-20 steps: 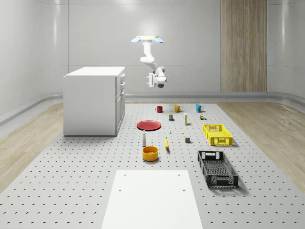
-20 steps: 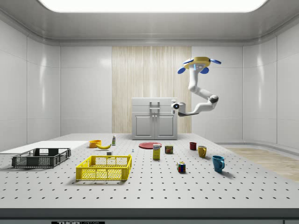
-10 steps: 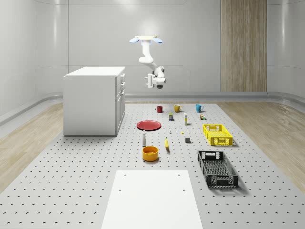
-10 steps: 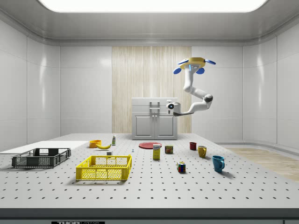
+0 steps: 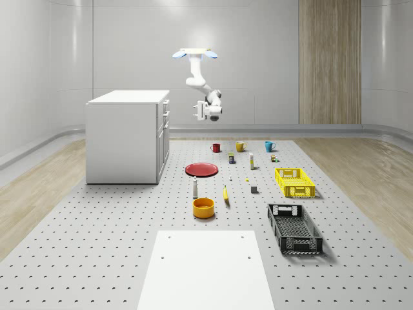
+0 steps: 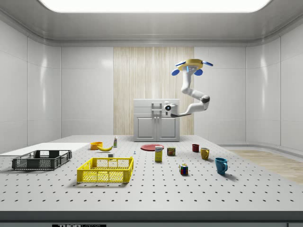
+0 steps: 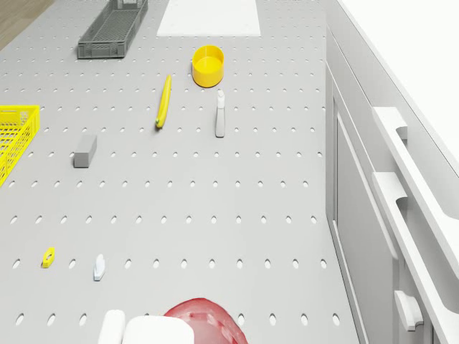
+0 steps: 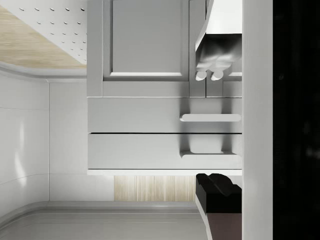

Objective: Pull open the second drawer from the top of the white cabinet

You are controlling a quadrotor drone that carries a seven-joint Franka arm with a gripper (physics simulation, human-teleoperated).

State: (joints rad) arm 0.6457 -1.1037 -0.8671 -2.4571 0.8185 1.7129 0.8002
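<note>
- Two drawers (image 8: 150,115) stack at the top of the white cabinet (image 5: 126,139), both shut; the second one sits just under the top one.
- Drone (image 5: 193,54) hovers above the tabletop (image 5: 129,219), beside the cabinet front.
- Tool (image 5: 205,111) hangs near the drawers, apart from them; whether it is open or closed, I cannot tell.
- Red plate (image 5: 202,169) lies on the tabletop at about 6 o'clock from the tool, low and clear of the drawer fronts.

The whole-scene camera stood high and far back, looking down the pegboard floor (image 5: 97,258) toward the rear wall. The side camera sat low at the floor's edge, facing the white cabinet (image 6: 156,120) front-on from afar. Both took in the cabinet and the hovering drone (image 5: 194,53). The drone camera looked steeply down beside the cabinet; the wrist camera faced its drawer fronts closely.
</note>
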